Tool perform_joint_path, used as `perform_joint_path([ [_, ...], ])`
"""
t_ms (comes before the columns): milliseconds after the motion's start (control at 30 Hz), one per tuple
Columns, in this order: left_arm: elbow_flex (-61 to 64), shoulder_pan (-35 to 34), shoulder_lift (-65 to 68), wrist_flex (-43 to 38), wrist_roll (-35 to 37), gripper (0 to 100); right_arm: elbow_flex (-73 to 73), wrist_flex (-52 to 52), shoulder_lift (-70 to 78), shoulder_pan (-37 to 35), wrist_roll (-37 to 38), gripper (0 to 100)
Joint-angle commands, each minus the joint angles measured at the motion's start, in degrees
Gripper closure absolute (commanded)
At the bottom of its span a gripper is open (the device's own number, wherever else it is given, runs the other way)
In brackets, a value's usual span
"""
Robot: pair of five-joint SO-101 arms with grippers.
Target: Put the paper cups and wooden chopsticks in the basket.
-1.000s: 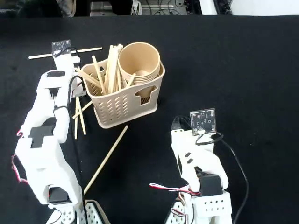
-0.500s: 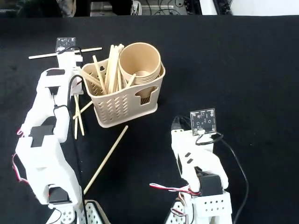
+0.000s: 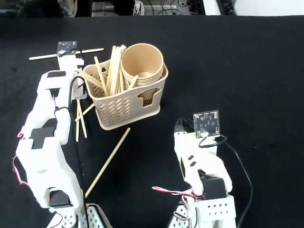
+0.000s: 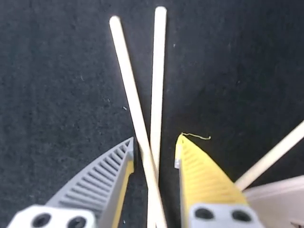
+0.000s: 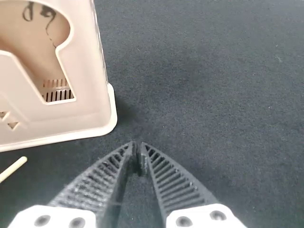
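The left gripper (image 4: 156, 140) is standing spread astride two crossed pale wooden chopsticks (image 4: 158, 57), probably to pinch them; the right gripper (image 5: 138, 147) is resting pressed together.

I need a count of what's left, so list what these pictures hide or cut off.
High view: the left arm covers part of the loose chopsticks beside the basket, so their number is unsure.
High view: the paper cups nest; the outer one hides how many.
Left wrist view: two crossed chopsticks run off the edge between the open jaws; contact unclear.
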Motion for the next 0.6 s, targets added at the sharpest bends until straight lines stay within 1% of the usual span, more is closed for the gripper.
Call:
perform_joint_path([
  [0,-1.89,-0.57,1.05,0.35,2.11,85,-0.22,0.18,-5.05,0.70,-0.18,98.1],
  [67,-3.38,-0.66,2.37,0.88,2.20,86,-0.22,0.18,-5.05,0.70,-0.18,98.1],
  [167,-6.64,-0.48,4.40,3.25,1.93,97,-0.22,0.18,-5.05,0.70,-0.18,98.1],
  [233,-8.66,-0.31,6.42,4.84,2.20,96,-0.22,0.18,-5.05,0.70,-0.18,98.1],
  [300,-11.12,-0.48,8.26,6.86,2.20,97,-0.22,0.18,-5.05,0.70,-0.18,98.1],
  [433,-15.08,-0.84,10.64,12.04,1.93,97,-0.22,0.18,-5.05,0.70,-0.18,98.1],
  [567,-15.43,-0.84,10.73,13.19,1.76,97,-0.22,0.18,-5.05,0.70,-0.18,98.1],
])
